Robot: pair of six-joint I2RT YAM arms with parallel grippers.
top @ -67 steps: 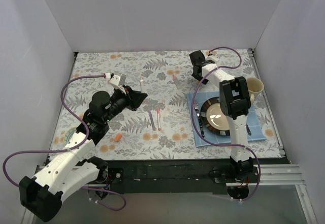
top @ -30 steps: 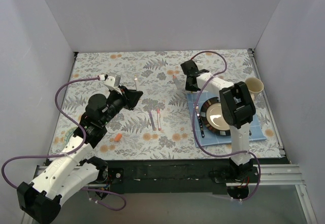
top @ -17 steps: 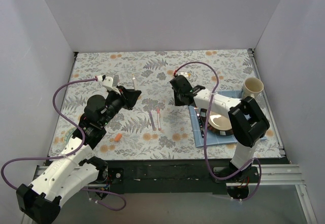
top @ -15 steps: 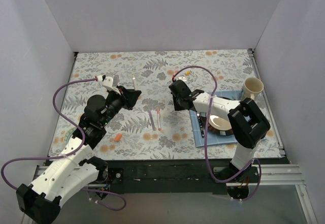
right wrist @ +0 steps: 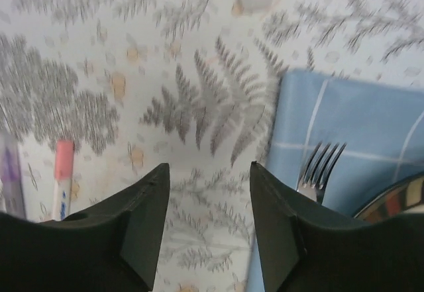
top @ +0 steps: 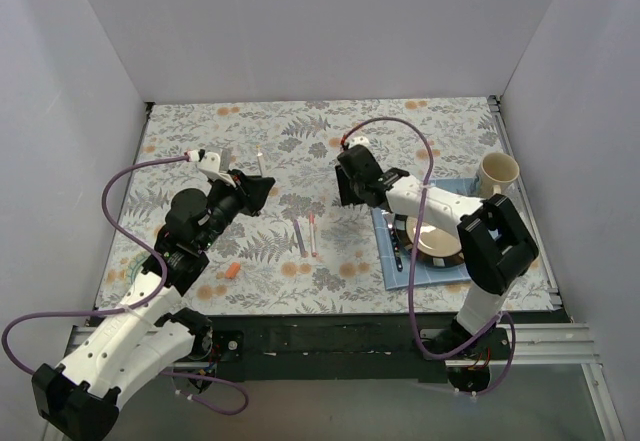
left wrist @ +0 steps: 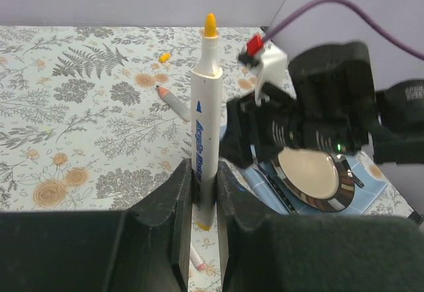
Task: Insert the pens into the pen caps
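Note:
My left gripper [top: 256, 193] [left wrist: 202, 176] is shut on a whitish pen [left wrist: 207, 120] with an orange tip and holds it upright above the table; the pen also shows in the top view [top: 261, 166]. A purple pen [top: 299, 234] and a whitish pen with a pink end [top: 312, 231] lie side by side mid-table; both show in the right wrist view, pink [right wrist: 62, 173] and purple [right wrist: 10, 173]. An orange cap [top: 231, 271] lies front left. A short greyish tube with a red tip [left wrist: 172, 102] lies behind. My right gripper [top: 347, 191] [right wrist: 209, 199] is open and empty over the cloth.
A blue mat [top: 510, 256] at right carries a dark-rimmed plate [top: 445, 243] and a fork [right wrist: 318, 166]. A cream cup [top: 498, 172] stands behind the mat. A tiny orange piece [left wrist: 163, 57] lies far back. White walls enclose the table.
My right arm has swung from the back right toward the middle, its gripper now at the mat's left edge. My left gripper has moved slightly back and left with the pen.

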